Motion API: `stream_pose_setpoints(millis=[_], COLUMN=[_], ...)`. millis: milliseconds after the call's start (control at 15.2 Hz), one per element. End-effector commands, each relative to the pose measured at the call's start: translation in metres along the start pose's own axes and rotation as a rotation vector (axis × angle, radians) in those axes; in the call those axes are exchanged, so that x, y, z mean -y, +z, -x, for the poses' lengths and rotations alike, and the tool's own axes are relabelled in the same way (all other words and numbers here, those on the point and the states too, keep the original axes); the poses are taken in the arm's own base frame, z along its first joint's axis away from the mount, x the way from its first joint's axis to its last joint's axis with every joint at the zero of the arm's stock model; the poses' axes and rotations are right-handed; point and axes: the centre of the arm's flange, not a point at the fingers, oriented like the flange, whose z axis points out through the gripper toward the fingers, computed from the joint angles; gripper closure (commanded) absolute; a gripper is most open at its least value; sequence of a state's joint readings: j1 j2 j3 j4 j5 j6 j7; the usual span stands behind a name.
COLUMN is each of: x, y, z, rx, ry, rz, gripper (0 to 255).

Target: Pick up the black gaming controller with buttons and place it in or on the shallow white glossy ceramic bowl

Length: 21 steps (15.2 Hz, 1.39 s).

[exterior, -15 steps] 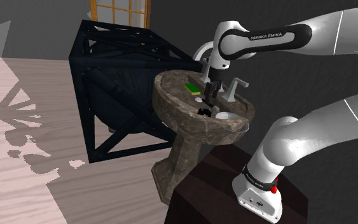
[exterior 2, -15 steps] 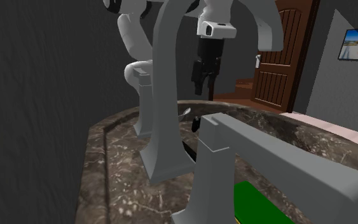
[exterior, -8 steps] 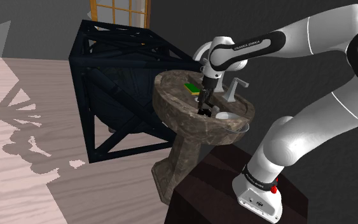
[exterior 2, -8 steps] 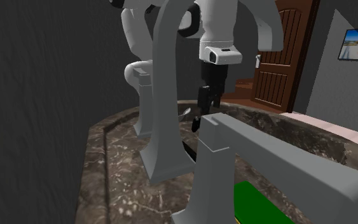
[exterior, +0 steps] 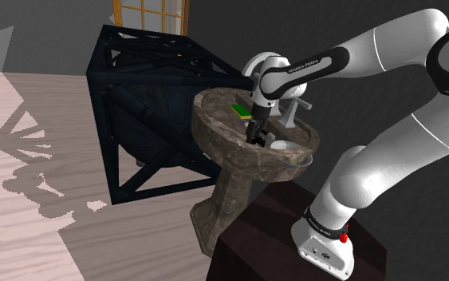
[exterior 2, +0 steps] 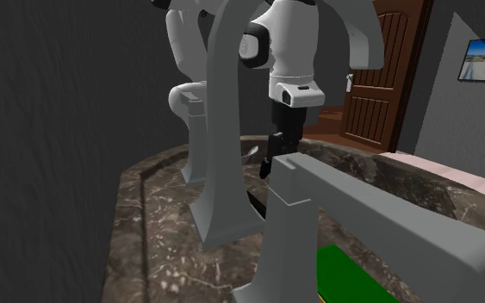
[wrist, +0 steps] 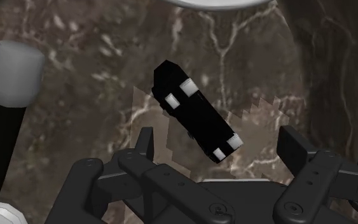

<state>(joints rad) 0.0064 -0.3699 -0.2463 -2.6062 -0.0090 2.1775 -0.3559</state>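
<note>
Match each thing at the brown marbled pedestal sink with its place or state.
Things: 1 black gaming controller with white buttons; 2 flat green block; 3 black two-finger end effector; 4 shallow white bowl.
Places or states: a open; b in the brown marbled sink's basin, far from the stand; c in the basin, between the fingers, untouched; d at the sink's side nearest the stand.
Pairs: 1-c; 2-b; 3-a; 4-d.
</note>
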Motion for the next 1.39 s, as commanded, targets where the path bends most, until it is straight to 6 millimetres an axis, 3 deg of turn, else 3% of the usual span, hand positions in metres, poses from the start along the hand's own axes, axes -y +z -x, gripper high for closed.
stream_pose_setpoints(millis=[0,264,330,924,1320], x=[0.0,0.0,0.0,0.0,0.003], y=[0.001,0.001,0.001,0.001,-0.031], z=[0.0,0.0,0.0,0.0,0.001], rx=[0.0,0.0,0.0,0.0,0.0], ry=[0.0,0.0,0.0,0.0,0.0], rz=[0.0,0.0,0.0,0.0,0.0], gripper=[0,0,255,255,255])
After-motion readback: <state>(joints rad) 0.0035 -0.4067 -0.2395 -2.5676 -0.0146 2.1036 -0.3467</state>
